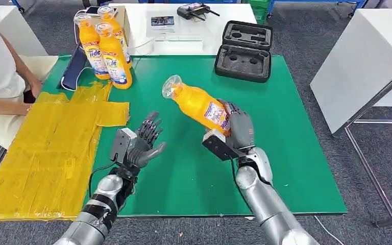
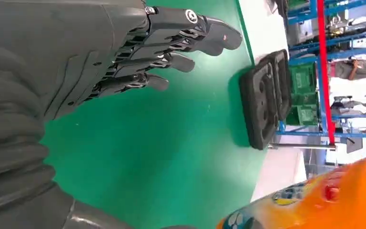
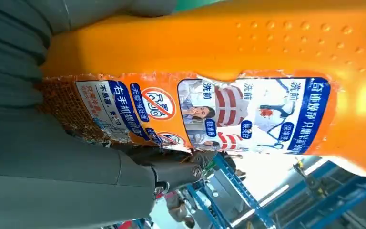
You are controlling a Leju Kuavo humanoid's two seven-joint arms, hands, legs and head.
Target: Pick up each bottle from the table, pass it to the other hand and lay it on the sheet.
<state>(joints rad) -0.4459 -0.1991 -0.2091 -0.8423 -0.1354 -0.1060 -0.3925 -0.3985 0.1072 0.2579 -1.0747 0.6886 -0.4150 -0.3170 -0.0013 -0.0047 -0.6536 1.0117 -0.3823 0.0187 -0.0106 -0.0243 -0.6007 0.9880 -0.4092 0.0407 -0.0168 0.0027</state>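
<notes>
Silver robot arms reached up from the near edge over the green mat-covered table (image 1: 184,173), where a yellow plastic sheet (image 1: 46,153) covered the left side and three orange detergent bottles (image 1: 113,58) stood upright at its far end. Tilted above the table's middle, an orange detergent bottle with a clear-wrapped cap (image 1: 194,104) was gripped around its base by the right hand (image 1: 237,130). Just beside it, the left hand (image 1: 145,140) held nothing, fingers spread.

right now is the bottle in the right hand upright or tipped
Tipped: the bottle leans cap-end toward the left hand, gripped by the right hand above the table.
</notes>
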